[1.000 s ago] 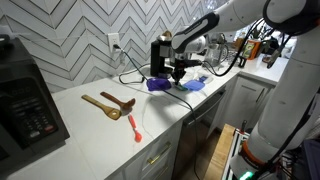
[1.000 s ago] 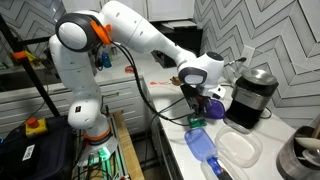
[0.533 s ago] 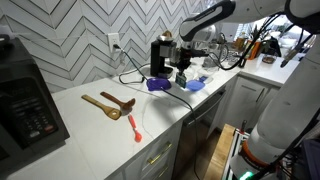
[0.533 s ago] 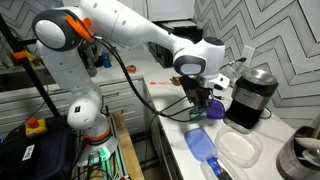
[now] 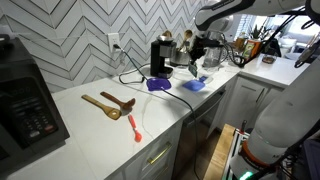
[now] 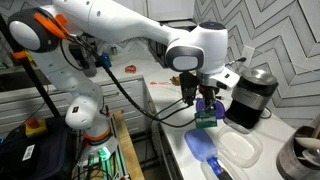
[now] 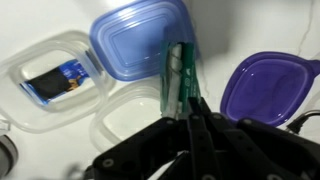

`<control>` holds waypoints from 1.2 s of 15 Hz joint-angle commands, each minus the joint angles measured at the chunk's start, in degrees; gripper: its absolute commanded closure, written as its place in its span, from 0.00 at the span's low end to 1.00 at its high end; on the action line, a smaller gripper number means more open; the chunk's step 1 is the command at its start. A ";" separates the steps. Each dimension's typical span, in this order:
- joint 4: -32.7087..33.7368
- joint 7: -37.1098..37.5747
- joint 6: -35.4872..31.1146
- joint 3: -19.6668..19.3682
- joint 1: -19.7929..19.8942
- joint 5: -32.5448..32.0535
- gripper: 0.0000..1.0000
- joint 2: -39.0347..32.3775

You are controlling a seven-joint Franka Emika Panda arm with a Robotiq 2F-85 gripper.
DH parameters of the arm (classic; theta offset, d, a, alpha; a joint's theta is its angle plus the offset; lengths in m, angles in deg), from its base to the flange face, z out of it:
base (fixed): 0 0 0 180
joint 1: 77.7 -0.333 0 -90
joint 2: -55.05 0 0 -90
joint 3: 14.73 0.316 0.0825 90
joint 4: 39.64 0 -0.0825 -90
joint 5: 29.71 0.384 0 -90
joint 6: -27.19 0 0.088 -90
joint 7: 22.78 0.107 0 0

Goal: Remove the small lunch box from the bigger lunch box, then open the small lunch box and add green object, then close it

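My gripper (image 7: 187,97) is shut on the green object (image 7: 178,68), a flat dark-green piece that hangs upright from the fingertips. In an exterior view the gripper (image 6: 205,108) holds it (image 6: 207,120) well above the counter. Below it in the wrist view lie the small lunch box's blue lid (image 7: 140,40) and an open clear base (image 7: 125,120). Another lid (image 7: 265,85), violet-blue, is to the right. In an exterior view the gripper (image 5: 196,62) hovers above the blue piece (image 5: 194,84), with the violet lid (image 5: 158,84) beside it.
A clear container with a blue packet (image 7: 60,80) lies at the left of the wrist view. A black coffee machine (image 5: 161,55) and cables stand behind the boxes. Wooden utensils (image 5: 108,104) and a red spoon (image 5: 134,127) lie on the white counter (image 5: 100,135).
The gripper has risen and moved away from the coffee machine, carrying the green object higher above the boxes.
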 commanded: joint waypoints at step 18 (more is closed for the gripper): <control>9.84 27.90 -5.66 -8.34 8.30 2.43 1.00 -16.00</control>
